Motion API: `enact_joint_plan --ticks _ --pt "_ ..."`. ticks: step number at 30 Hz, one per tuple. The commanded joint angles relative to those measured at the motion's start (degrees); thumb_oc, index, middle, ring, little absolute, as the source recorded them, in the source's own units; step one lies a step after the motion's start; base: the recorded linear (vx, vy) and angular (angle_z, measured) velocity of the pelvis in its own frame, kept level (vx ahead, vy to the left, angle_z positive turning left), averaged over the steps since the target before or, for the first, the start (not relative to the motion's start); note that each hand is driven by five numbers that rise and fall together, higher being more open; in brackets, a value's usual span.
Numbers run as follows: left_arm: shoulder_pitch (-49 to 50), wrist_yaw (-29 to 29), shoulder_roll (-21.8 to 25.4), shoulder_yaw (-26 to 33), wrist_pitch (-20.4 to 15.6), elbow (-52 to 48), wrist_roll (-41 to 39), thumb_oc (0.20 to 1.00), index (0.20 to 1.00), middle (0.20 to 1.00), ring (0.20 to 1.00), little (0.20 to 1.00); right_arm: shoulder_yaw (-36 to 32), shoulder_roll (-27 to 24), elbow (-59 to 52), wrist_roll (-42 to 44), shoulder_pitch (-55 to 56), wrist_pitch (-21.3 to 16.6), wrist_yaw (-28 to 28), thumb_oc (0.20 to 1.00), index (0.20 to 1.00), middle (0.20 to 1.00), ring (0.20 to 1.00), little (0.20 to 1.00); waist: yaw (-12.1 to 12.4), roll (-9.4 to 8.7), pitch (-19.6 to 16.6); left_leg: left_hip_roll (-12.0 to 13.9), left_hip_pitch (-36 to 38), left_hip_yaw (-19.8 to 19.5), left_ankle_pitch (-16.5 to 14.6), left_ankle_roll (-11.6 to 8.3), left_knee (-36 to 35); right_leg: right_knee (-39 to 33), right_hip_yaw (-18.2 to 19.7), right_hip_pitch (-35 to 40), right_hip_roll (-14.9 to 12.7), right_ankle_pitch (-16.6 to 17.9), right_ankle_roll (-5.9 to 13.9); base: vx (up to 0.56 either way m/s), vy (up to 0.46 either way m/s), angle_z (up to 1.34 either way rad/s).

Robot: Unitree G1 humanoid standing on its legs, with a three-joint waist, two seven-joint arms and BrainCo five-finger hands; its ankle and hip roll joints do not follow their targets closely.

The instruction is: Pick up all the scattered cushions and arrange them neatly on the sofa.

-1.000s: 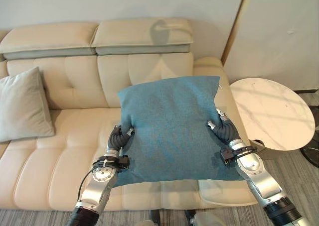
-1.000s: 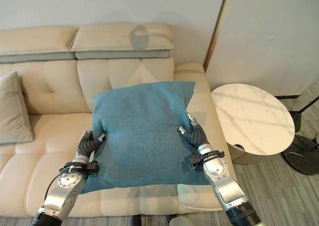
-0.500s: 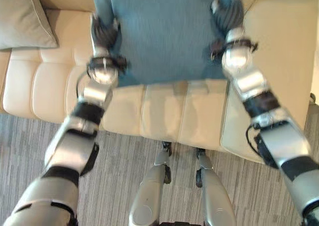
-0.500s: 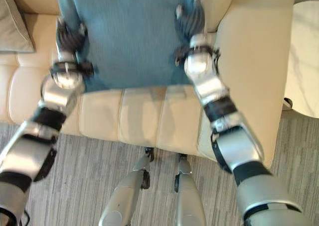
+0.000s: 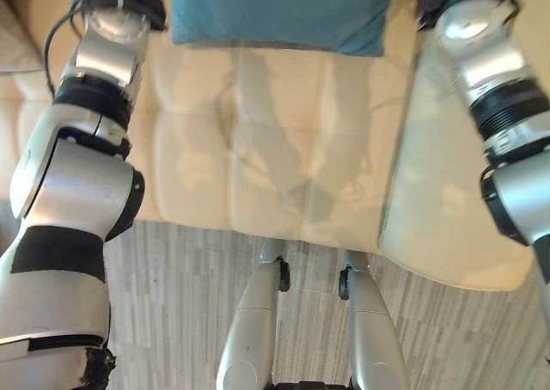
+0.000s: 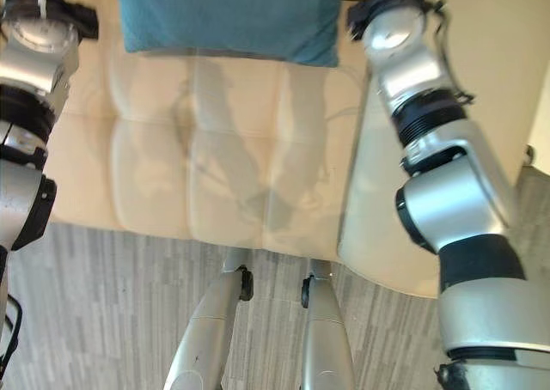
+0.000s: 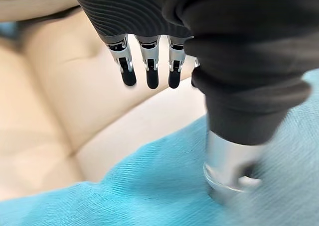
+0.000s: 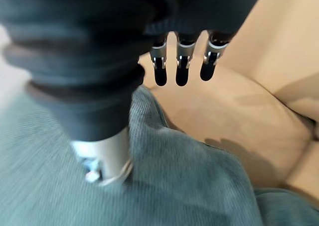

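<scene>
The blue cushion (image 5: 275,12) lies on the cream sofa seat (image 5: 275,149), at the top of the eye views. Both arms stretch out to it, one at each end. In the left wrist view my left hand (image 7: 148,69) has its fingers straight over the bare seat, and its thumb (image 7: 227,171) rests on the blue cloth (image 7: 149,196). In the right wrist view my right hand (image 8: 182,69) is the same: fingers straight above the seat, thumb (image 8: 107,156) down on the cushion (image 8: 184,186). Neither hand has its fingers curled round the cushion.
The sofa's right armrest (image 5: 447,192) runs under my right arm. Grey striped carpet (image 5: 172,304) lies in front of the sofa. The seat's front half is bare.
The camera has tipped down, so the sofa's back and the side table have left the picture. The blue cushion, held up before, now lies on the seat, with both arms stretched further forward.
</scene>
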Motion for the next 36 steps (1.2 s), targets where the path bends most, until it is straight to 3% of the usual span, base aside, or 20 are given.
enact_joint_plan --ticks 1,11,15,16,18,21,23,24,26,30,32,34,36 --pt "5.69 1.49 0.37 3.73 -2.20 0.44 -2.14 1.000 1.000 1.000 1.000 1.000 -2.47 3.19 -2.75 -2.71 4.45 -1.64 -0.45 1.000 1.000 1.000 1.000 1.000 1.35 -3.13 -4.77 -0.71 3.65 2.61 -14.88 -4.78 4.37 -5.52 0.23 4.14 -5.98 1.08 6.00 -0.05 -0.022 0.32" --pt "25.06 1.66 2.32 12.65 -5.84 -20.50 -0.78 1.000 1.000 1.000 1.000 1.000 -8.63 -4.25 -19.36 -8.41 18.56 -1.82 1.20 1.000 1.000 1.000 1.000 1.000 1.48 -4.44 -4.30 -0.33 6.79 2.49 -16.42 -5.17 7.02 -4.86 -0.53 8.37 -5.94 0.01 5.37 -0.06 -0.021 -0.01" --pt "43.86 -2.52 2.30 18.82 -6.60 -35.30 1.66 1.000 1.000 1.000 1.000 1.000 -15.66 -5.69 -35.05 -11.37 38.00 -3.70 6.78 1.000 1.000 1.000 1.000 1.000 1.16 -5.56 -6.26 -0.06 11.23 2.40 -18.60 -4.62 9.05 -4.52 -1.31 13.71 -6.12 -1.04 4.94 -0.02 -0.022 -0.10" --pt "43.93 -2.51 2.30 18.83 -6.58 -35.36 1.68 1.000 1.000 1.000 1.000 1.000 -15.67 -5.68 -35.11 -11.39 38.07 -3.67 6.78 1.000 1.000 1.000 1.000 1.000 1.15 -5.58 -6.33 -0.08 11.21 2.39 -18.56 -4.62 9.00 -4.56 -1.32 13.68 -6.14 -1.02 4.95 0.05 -0.021 -0.03" --pt "58.05 -8.33 0.86 23.30 -6.59 -42.91 1.60 1.000 1.000 1.000 1.000 1.000 -19.35 -5.95 -44.82 -12.29 52.91 -5.09 13.04 1.000 1.000 1.000 1.000 1.000 0.41 -6.67 -8.74 0.21 15.00 2.69 -19.80 -4.13 9.20 -4.61 -1.72 17.84 -6.24 -1.89 4.89 0.08 -0.017 -0.05" --pt "72.95 -14.88 -1.90 26.43 -5.89 -47.70 1.54 1.000 1.000 1.000 1.000 1.000 -22.53 -4.48 -49.75 -10.41 68.98 -5.91 20.04 1.000 1.000 1.000 1.000 1.000 -0.76 -7.55 -12.09 0.52 19.41 3.33 -20.58 -3.63 8.75 -5.10 -2.01 22.15 -6.25 -2.54 5.02 0.10 0.039 -0.02" --pt "76.90 -16.42 -3.32 27.50 -5.46 -48.14 1.72 1.000 1.000 1.000 1.000 1.000 -23.33 -3.71 -49.90 -9.94 74.13 -5.88 22.36 1.000 1.000 1.000 1.000 1.000 -1.24 -7.76 -13.48 0.49 20.81 3.48 -20.65 -3.46 8.37 -5.38 -2.15 23.50 -6.26 -2.75 5.07 0.07 0.057 -0.02" --pt "84.14 -18.90 -6.27 29.79 -4.69 -48.75 1.55 1.000 1.000 1.000 1.000 1.000 -24.98 -2.67 -49.31 -9.87 83.16 -5.23 26.38 1.000 1.000 1.000 1.000 1.000 -1.83 -7.91 -15.54 0.45 23.44 3.30 -21.12 -3.16 7.92 -5.31 -2.42 25.70 -6.23 -3.16 5.10 0.02 0.086 0.02" --pt "91.38 -20.36 -9.92 31.16 -3.13 -45.41 4.19 1.000 1.000 1.000 1.000 1.000 -25.49 0.80 -43.16 -10.98 91.27 -3.79 29.16 1.000 1.000 1.000 1.000 1.000 -2.50 -7.70 -17.48 0.24 27.97 4.02 -21.87 -2.69 6.79 -5.03 -2.31 28.33 -6.13 -3.32 5.56 0.01 0.136 0.01" --pt "95.39 -20.74 -13.48 31.16 -2.16 -39.92 5.34 1.000 1.000 1.000 1.000 1.000 -24.38 4.36 -35.55 -11.94 93.77 -2.34 29.87 1.000 1.000 1.000 1.000 1.000 -2.97 -7.55 -18.31 -0.49 32.31 6.40 -22.10 -1.89 4.82 -4.60 -1.48 28.78 -6.19 -1.49 6.95 -0.05 0.132 -0.31" --pt "96.39 -20.73 -14.55 30.53 -1.92 -37.61 6.02 1.000 1.000 1.000 1.000 1.000 -22.88 5.54 -32.16 -13.47 93.46 -1.79 29.94 1.000 1.000 1.000 1.000 1.000 -3.45 -7.48 -17.94 -0.48 34.25 8.01 -21.62 -1.45 2.89 -2.00 -0.95 27.27 -6.02 1.24 8.23 -0.20 0.120 -0.59" --pt "95.84 -20.27 -15.11 29.16 -1.78 -36.44 6.46 1.000 1.000 1.000 1.000 1.000 -21.91 7.02 -28.26 -13.60 92.75 -1.46 28.66 1.000 1.000 1.000 1.000 1.000 -3.01 -6.51 -16.69 0.61 34.37 8.63 -19.94 -1.24 2.18 3.05 -4.04 26.93 -5.38 -2.69 6.88 -0.33 0.106 -0.80" --pt "95.34 -19.78 -14.53 28.17 -1.35 -36.39 8.13 1.000 1.000 1.000 1.000 1.000 -22.05 8.61 -24.22 -12.79 93.11 -1.24 27.61 1.000 1.000 1.000 1.000 1.000 -2.36 -5.32 -16.46 2.00 33.59 9.65 -17.92 -0.71 1.65 13.68 -5.99 28.55 -4.40 -7.67 5.22 -0.30 0.058 -0.44"
